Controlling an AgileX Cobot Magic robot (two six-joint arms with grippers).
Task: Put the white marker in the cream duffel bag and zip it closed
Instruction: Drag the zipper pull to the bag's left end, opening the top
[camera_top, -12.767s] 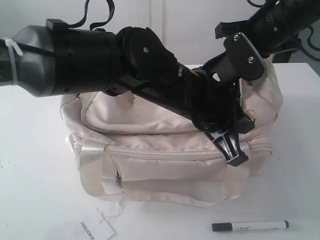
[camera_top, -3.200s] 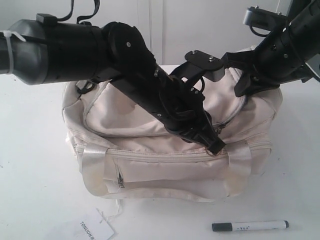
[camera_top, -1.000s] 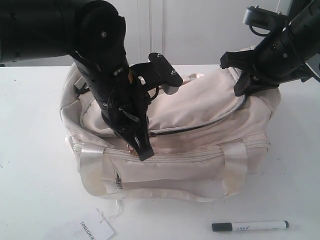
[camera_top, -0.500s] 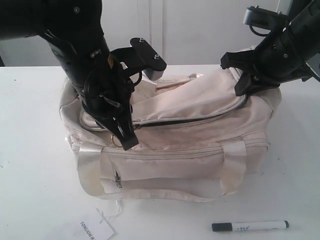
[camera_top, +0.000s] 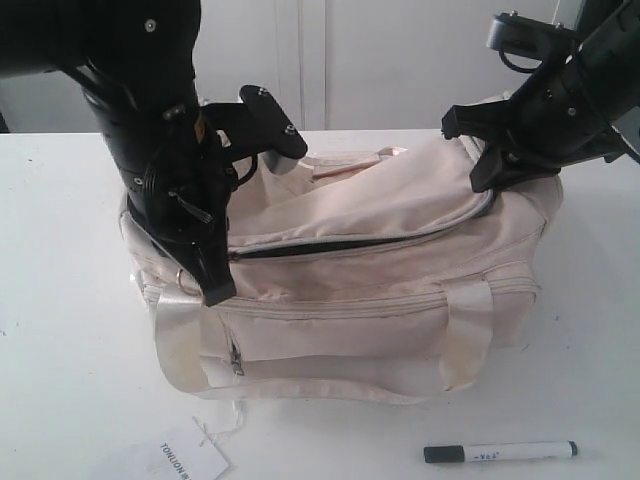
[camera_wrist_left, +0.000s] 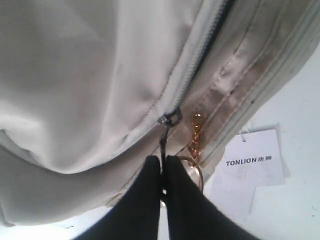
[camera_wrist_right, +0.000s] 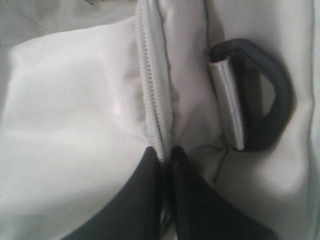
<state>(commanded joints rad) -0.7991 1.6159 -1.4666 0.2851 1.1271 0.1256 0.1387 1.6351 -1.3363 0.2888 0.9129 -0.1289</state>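
Dragging the zip pull (camera_wrist_left: 163, 142) across with our left tool (camera_wrist_left: 163, 161) clenched on it, we have opened the bag (camera_top: 380, 300) while our right tool (camera_wrist_right: 164, 152) stays pinched on its far end, so the marker (camera_top: 500, 452), lying on the worktop (camera_top: 70, 380), can go in.

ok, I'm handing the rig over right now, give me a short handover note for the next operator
Left gripper: shut on the zipper pull, at the left end of the cream duffel bag in the exterior view.
Right gripper: shut on the bag's fabric by the zipper's right end.
White marker: on the table in front of the bag, untouched.
Done: top zipper open along most of its length.
Left: marker into the bag, zip closed.
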